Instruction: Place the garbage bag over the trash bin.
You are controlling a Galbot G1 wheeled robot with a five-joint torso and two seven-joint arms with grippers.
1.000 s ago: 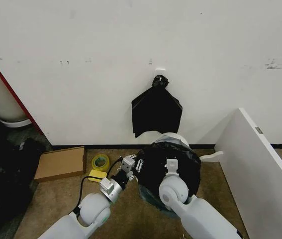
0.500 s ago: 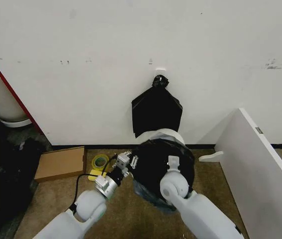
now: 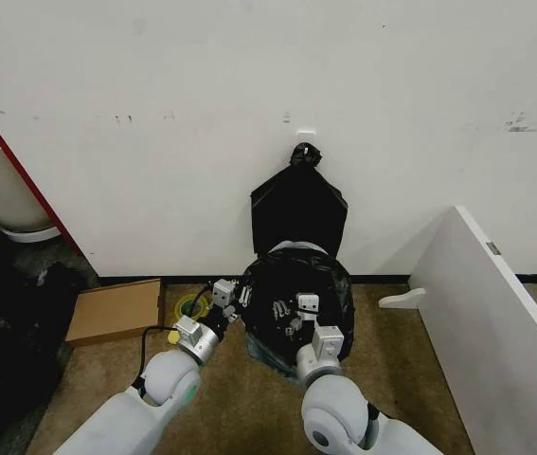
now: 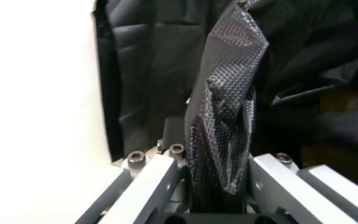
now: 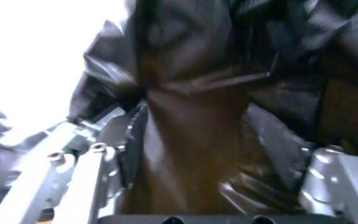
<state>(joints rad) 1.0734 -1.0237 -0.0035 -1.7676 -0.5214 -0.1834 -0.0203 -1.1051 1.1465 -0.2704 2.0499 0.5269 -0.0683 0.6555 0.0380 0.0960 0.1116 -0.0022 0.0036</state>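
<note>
The glossy black garbage bag is draped over the trash bin, of which just a pale sliver of rim shows at the far side. My left gripper is at the bag's left edge. In the left wrist view, the left gripper is shut on a dimpled fold of the garbage bag. My right gripper sits on the near side of the bag. In the right wrist view, the right gripper is open, with blurred garbage bag spread beyond its fingers.
A flat black bag with a knotted top hangs on the white wall just behind the bin. A cardboard box and a yellow-green tape roll lie left. A white board leans at the right.
Both grippers have moved away from me toward the wall, carrying the bag's edge. The bag now covers more of the bin, and less white rim shows.
</note>
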